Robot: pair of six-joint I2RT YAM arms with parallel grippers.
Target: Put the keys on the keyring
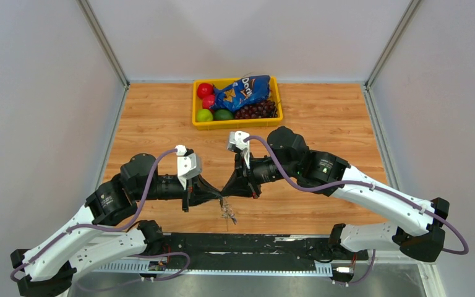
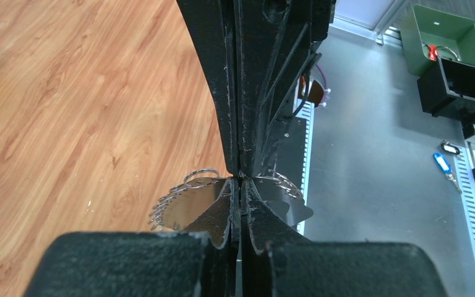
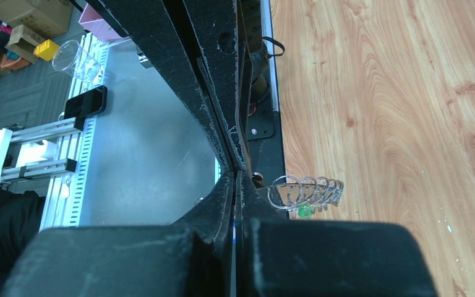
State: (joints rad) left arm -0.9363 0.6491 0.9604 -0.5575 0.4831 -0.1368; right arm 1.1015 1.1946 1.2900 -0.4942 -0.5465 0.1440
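Matt black jaws, bright metal, satin wood

The left gripper [image 2: 240, 185] and right gripper [image 3: 238, 176] are seen to be of matt black plastic, grainy, with edges scuffed whitish. The keyring [image 2: 188, 207] is shown as mirror-bright polished metal, and the wire rings [image 3: 306, 192] as thin glossy wire. The table [image 1: 321, 124] is finished in smooth wood grain with a low sheen. The yellow bin [image 1: 235, 124] is glossy plastic, the chip bag [image 1: 244, 91] shiny crinkled film, and the arm shells [image 1: 377, 192] smooth white plastic.

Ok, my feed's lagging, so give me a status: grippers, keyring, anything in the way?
Left gripper shut on keyring band. Right gripper shut, tip to tip with it; its pinch hidden. Bunch of wire rings dangling under the tips. Nothing in the way.
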